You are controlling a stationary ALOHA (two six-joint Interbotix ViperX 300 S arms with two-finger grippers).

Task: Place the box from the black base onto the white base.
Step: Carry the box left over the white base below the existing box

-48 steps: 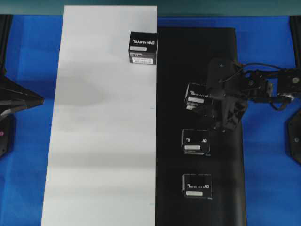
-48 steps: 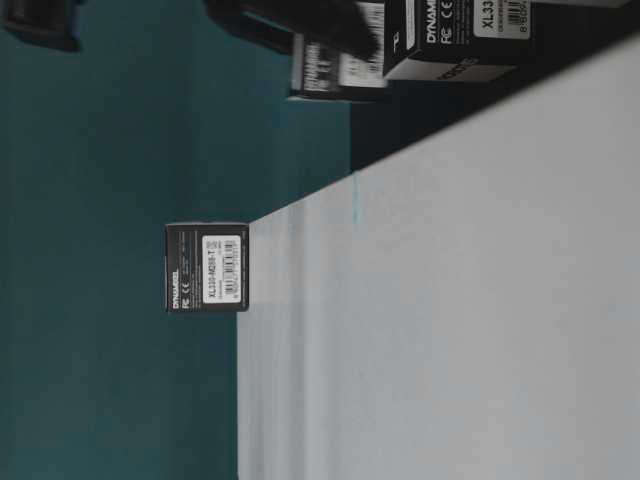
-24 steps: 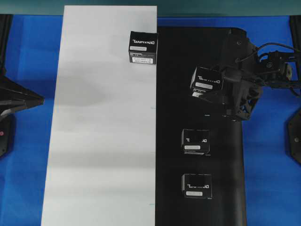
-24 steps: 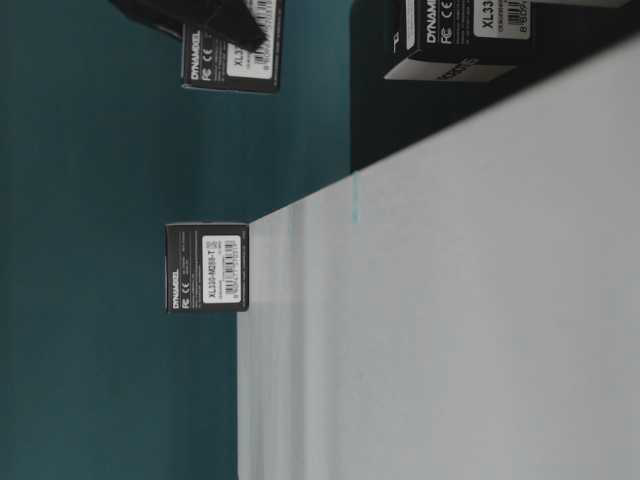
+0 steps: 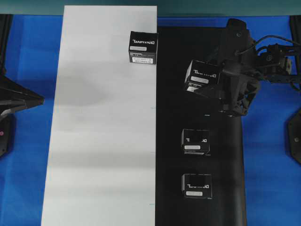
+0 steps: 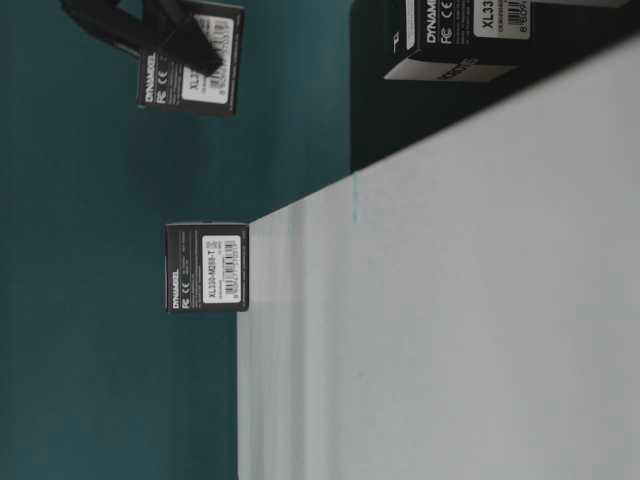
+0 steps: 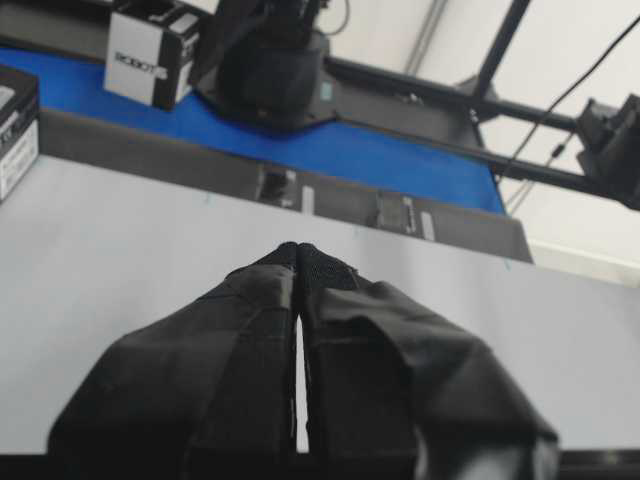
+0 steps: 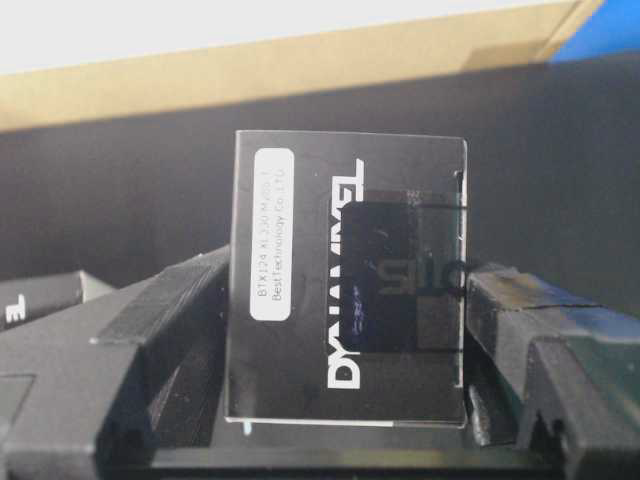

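Note:
My right gripper (image 5: 205,85) (image 8: 345,335) is shut on a small black box (image 5: 203,75) (image 8: 345,290) (image 6: 190,68) and holds it in the air above the black base (image 5: 178,117). Its fingers (image 8: 170,320) press both sides of the box. Two more boxes (image 5: 195,141) (image 5: 196,185) lie on the black base. Another box (image 5: 143,47) (image 6: 207,267) stands on the far right edge of the white base (image 5: 103,141) (image 6: 450,300). At the left, my left gripper (image 5: 41,100) (image 7: 298,252) is shut and empty, high over the white base's edge.
Blue table surface (image 5: 268,165) surrounds both sheets. The right arm's body (image 5: 263,63) hangs over the black base's right edge. In the left wrist view black frame bars (image 7: 500,50) stand beyond the table.
My right gripper has lifted the box off the black base, carried it toward the far end, then shifted it slightly left. The left arm and other boxes stayed still.

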